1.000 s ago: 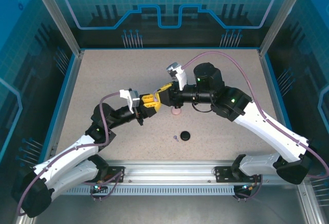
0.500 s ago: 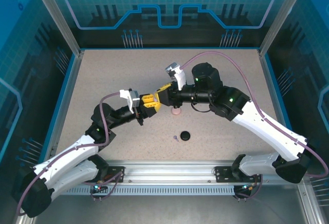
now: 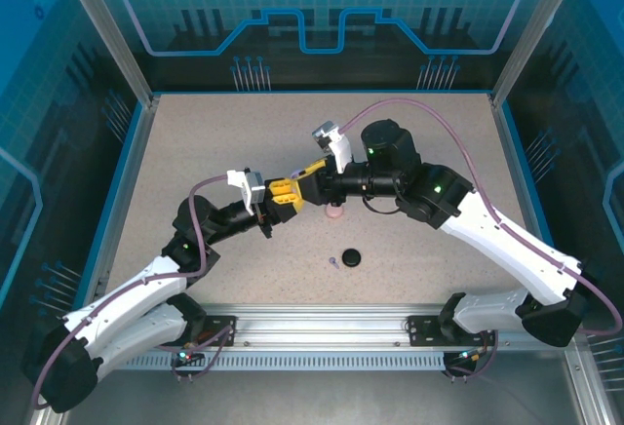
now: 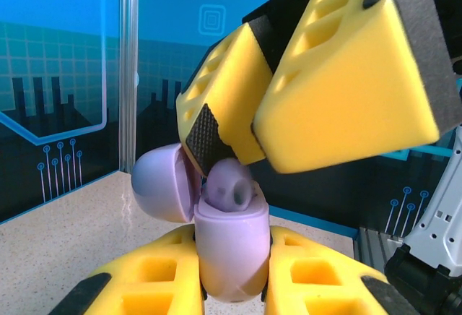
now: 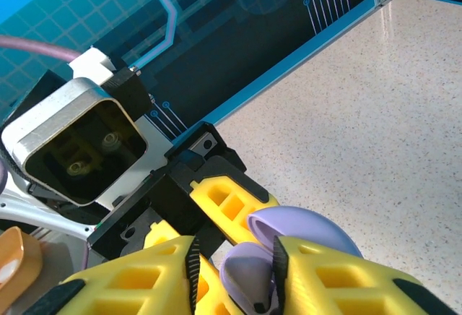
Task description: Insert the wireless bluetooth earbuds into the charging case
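My left gripper (image 3: 286, 194) is shut on the body of a lilac charging case (image 4: 231, 246), held upright above the table with its lid (image 4: 160, 183) hinged open to the left. A lilac earbud (image 4: 229, 183) stands in the case's top opening, its head still above the rim. My right gripper (image 3: 306, 177) comes in from the right and meets the left one, fingertips (image 4: 206, 136) on the earbud. In the right wrist view the earbud (image 5: 249, 277) sits between my right gripper's pads (image 5: 280, 272), beside the open lid (image 5: 307, 227).
A pink case (image 3: 333, 212) rests on the table just below the two grippers. Nearer the front lie a black round case (image 3: 350, 257) and a tiny lilac earbud (image 3: 332, 262) beside it. Blue walls ring the speckled table (image 3: 439, 152).
My right gripper has opened slightly at the case held by my left gripper. The left arm has stayed put.
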### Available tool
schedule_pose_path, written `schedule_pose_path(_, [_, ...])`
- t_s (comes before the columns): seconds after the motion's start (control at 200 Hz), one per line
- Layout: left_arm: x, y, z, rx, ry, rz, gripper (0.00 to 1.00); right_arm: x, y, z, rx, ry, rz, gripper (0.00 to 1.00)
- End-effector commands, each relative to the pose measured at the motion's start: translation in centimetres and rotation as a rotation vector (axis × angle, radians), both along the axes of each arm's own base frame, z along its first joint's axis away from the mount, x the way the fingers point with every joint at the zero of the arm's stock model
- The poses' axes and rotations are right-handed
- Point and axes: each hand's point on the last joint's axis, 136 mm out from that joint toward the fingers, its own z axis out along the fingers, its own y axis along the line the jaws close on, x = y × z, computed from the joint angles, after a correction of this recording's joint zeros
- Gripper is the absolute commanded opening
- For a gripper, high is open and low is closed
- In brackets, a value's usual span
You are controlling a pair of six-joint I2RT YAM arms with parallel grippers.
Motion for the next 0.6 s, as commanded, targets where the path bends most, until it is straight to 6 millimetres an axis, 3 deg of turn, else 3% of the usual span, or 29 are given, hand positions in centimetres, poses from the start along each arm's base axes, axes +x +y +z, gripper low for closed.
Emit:
schedule_pose_path(0.0, [-0.6, 0.0, 1.4, -0.028, -0.036, -0.014, 0.13, -0.5, -0.9, 2.2, 0.008, -0.063, -0.014, 0.39])
schedule_pose_path(0.13, [-0.6, 0.1, 1.2, -0.027, -0.035, -0.01, 0.13, -0.7, -2.3, 3.3, 0.011, -0.1, -0.048, 0.44])
schedule_pose_path(0.305, [-0.6, 0.2, 1.3, -0.03, -0.039, -0.006, 0.13, -0.7, -4.6, 2.9, -0.027, -0.123, -0.118, 0.51])
schedule_pose_path(0.435, [-0.7, 0.6, 1.6, -0.038, -0.048, 0.011, 0.13, -0.3, -7.1, 0.7, -0.105, -0.11, -0.204, 0.61])
schedule_pose_path(0.595, [-0.8, 1.2, 1.9, -0.037, -0.06, 0.044, 0.13, 0.1, -10.2, -4.3, -0.223, 0.026, -0.318, 0.67])
